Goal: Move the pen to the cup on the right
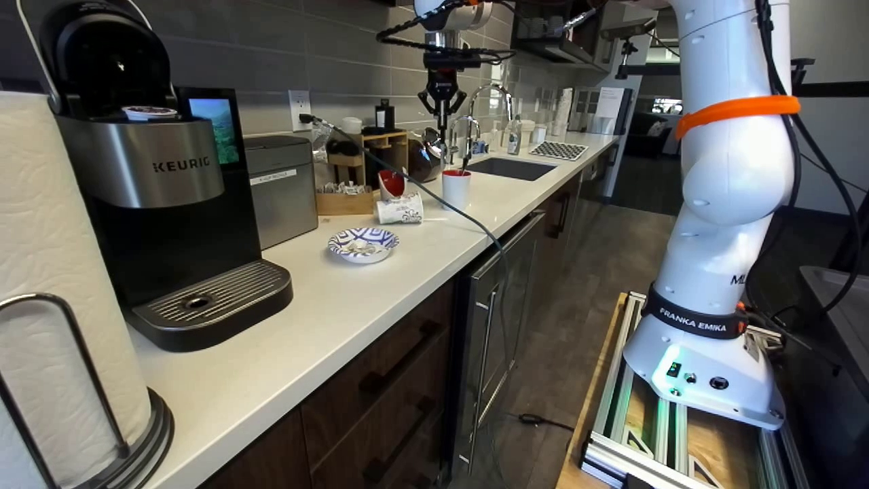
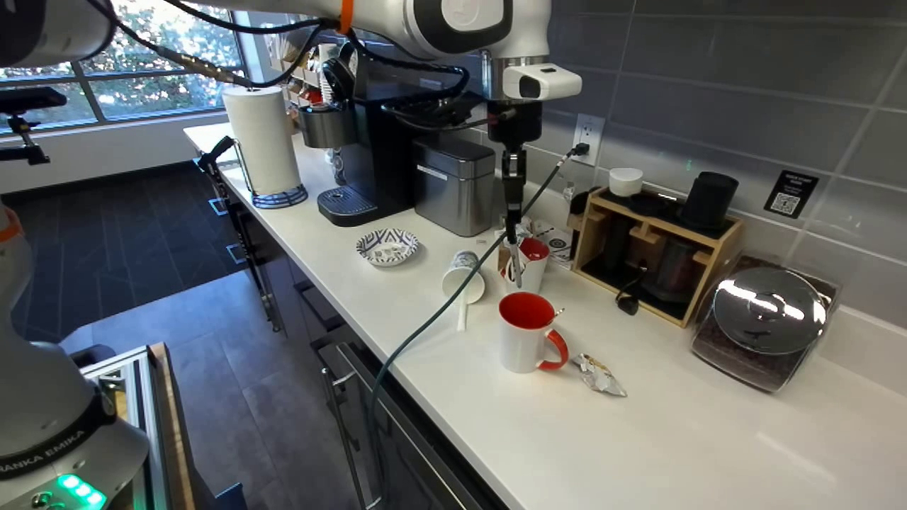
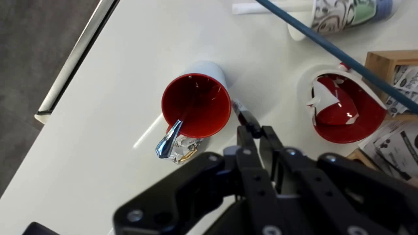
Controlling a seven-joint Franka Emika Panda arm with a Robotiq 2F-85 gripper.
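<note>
Over the smooth white counter [image 2: 673, 439], just beside the upright white mug with a red lining and red handle [image 2: 521, 347], our black two-fingered claw [image 3: 255, 132] has the slim pen [image 3: 246, 117], dark above and pale below, by its upper end; its tips are closed to the pen's own thickness. We judge the pen light, stiff and hard to break, yet its smooth round barrel may swivel in the tips if it knocks something. Holding it high seems right to us, since the free length can go first into the mug, which we take for the cup meant.

Only the wrist view looks straight down into the mug, where a shiny metal spoon [image 3: 168, 140] leans on the rim and could snag the pen. There the pen's lower end seems to meet the rim. In an exterior view we find a slight gap between them, with the broken white, red-lined cup [image 2: 536, 249] behind the pen.
</note>
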